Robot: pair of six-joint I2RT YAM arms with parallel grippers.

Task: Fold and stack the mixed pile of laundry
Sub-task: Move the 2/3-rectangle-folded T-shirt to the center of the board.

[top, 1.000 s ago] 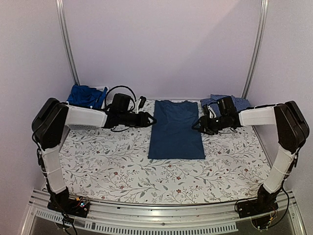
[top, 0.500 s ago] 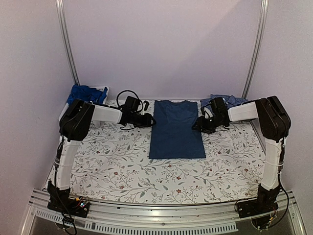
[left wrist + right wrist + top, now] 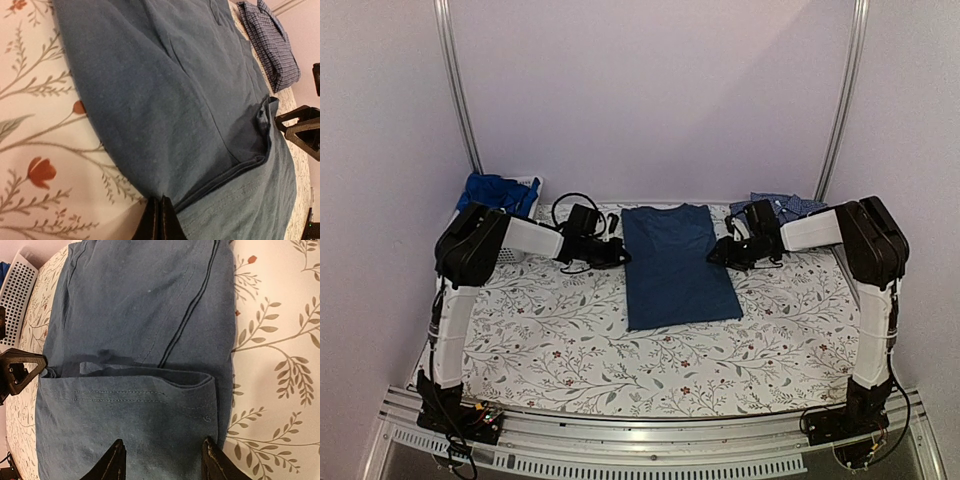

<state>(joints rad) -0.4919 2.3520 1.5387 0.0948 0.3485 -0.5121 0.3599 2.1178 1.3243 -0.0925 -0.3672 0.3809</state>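
Checking wrist cams, since overhead hides it: left gripper pinches shut on the T-shirt at its 9 o'clock edge; right gripper, 3 o'clock, sits half-open, holding nothing.

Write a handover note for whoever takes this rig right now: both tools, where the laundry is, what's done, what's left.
Left tool: shut at the left edge of the navy T-shirt; whether cloth is pinched is unclear.
Right tool: open, fingers straddling the T-shirt's right edge.
Laundry: T-shirt flat mid-table as a narrow rectangle; checked shirt at the far right; royal-blue garment on the white basket, far left.
Done: the T-shirt's sides look folded in.
Left: probably fold it across, then fold the royal-blue garment and stack everything.
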